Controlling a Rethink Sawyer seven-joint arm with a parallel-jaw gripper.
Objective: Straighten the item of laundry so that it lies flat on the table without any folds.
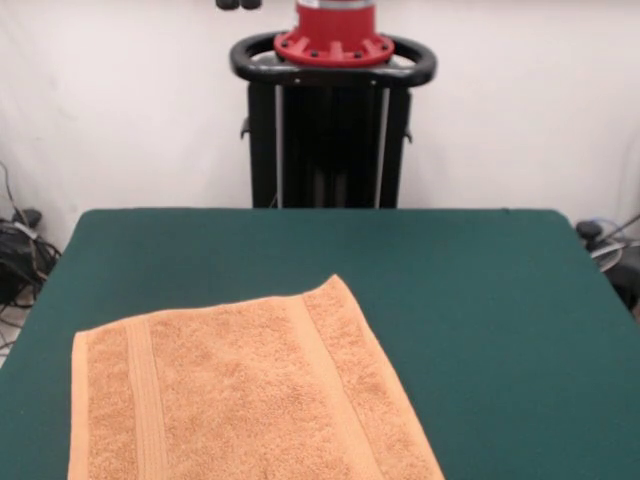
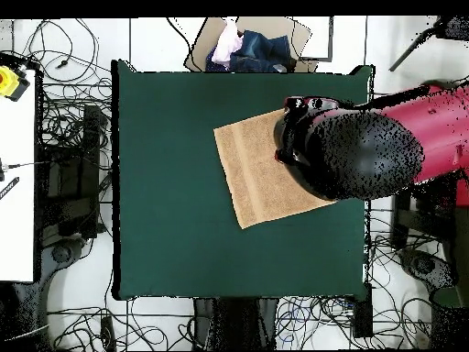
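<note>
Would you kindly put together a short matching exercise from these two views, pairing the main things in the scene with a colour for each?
Things:
1. towel
2. table
3. robot's arm
4. pedestal's frame

Colours:
A. black
B. dark green
C. light orange
D. red and black

Pairs: 1-C, 2-B, 3-D, 4-A

Peach towel (image 1: pixel 250 400) with woven band stripes; dark green table (image 1: pixel 480 300).
</note>
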